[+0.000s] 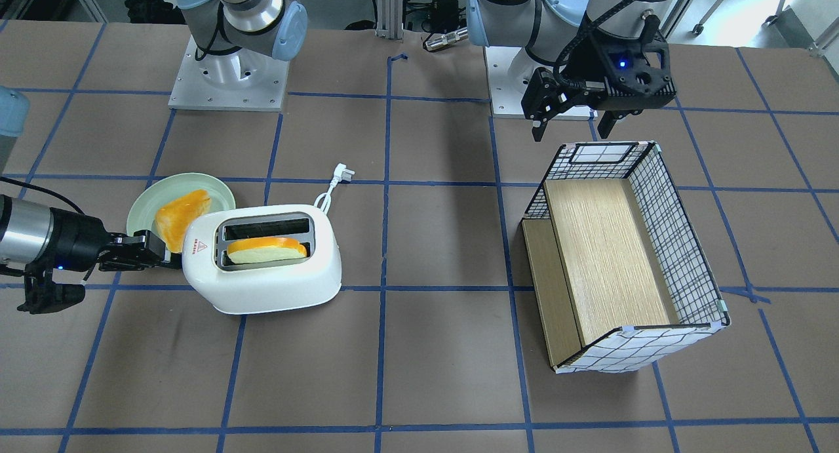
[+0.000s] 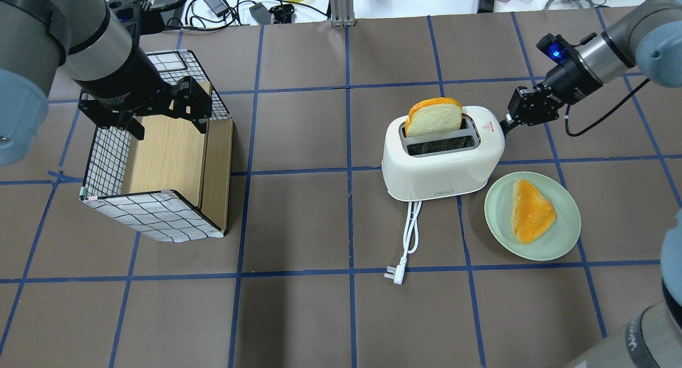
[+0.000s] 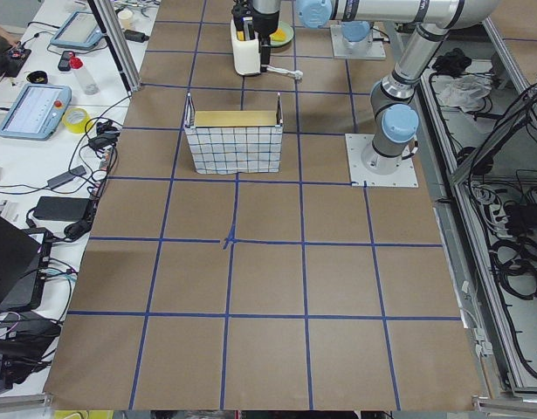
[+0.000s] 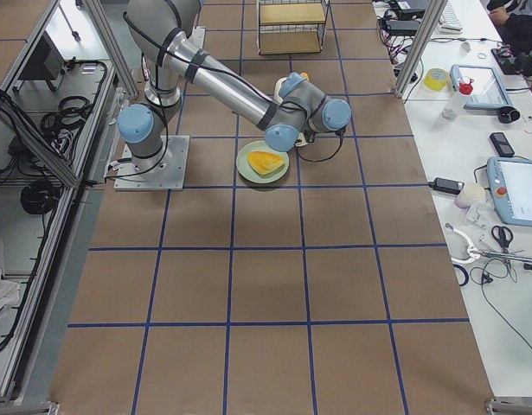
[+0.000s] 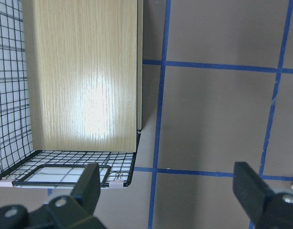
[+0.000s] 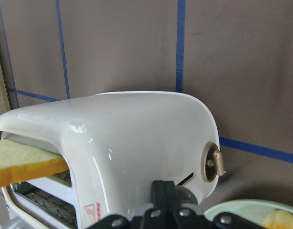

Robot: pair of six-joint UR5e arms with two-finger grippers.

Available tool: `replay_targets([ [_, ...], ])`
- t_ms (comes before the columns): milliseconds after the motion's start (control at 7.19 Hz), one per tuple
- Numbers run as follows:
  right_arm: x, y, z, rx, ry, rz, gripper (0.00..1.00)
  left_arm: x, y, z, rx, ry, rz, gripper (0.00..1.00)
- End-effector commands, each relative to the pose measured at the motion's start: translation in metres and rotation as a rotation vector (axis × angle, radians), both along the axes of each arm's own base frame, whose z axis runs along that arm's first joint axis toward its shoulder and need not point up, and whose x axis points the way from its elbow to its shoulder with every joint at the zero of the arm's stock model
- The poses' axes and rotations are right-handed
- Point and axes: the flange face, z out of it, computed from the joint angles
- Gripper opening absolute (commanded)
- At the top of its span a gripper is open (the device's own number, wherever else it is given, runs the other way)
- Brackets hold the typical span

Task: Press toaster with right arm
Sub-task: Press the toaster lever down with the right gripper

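The white two-slot toaster (image 2: 442, 163) stands mid-table, with a bread slice (image 2: 434, 117) sticking up from its far slot. It also shows in the front view (image 1: 262, 269) and the right wrist view (image 6: 136, 138). My right gripper (image 2: 504, 125) is shut, its tips against the toaster's end face below the red triangle. In the right wrist view the shut fingertips (image 6: 164, 193) sit at the lever slot, beside a brown dial (image 6: 214, 162). My left gripper (image 2: 168, 125) is open and empty above the checkered box (image 2: 154, 213).
A green plate (image 2: 495, 208) with a toast piece (image 2: 530, 211) lies beside the toaster on the robot's side. The toaster's white cord and plug (image 2: 409, 240) trail toward the robot. The checkered box with a wooden insert (image 1: 609, 256) stands on the left arm's side.
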Motion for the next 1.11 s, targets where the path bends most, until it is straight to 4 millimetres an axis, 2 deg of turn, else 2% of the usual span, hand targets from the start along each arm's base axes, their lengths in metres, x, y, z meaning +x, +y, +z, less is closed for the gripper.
replay_targets([
  [0, 0.001, 0.002, -0.014, 0.004, -0.008, 0.009, 0.0, 0.0, 0.0, 0.0, 0.0, 0.0, 0.0, 1.0],
  [557, 0.001, 0.008, -0.028, -0.006, -0.003, 0.008, 0.0, 0.0, 0.0, 0.0, 0.0, 0.0, 0.0, 1.0],
  [974, 0.001, 0.007, -0.027, -0.011, 0.001, 0.004, 0.0, 0.0, 0.0, 0.0, 0.0, 0.0, 0.0, 1.0],
])
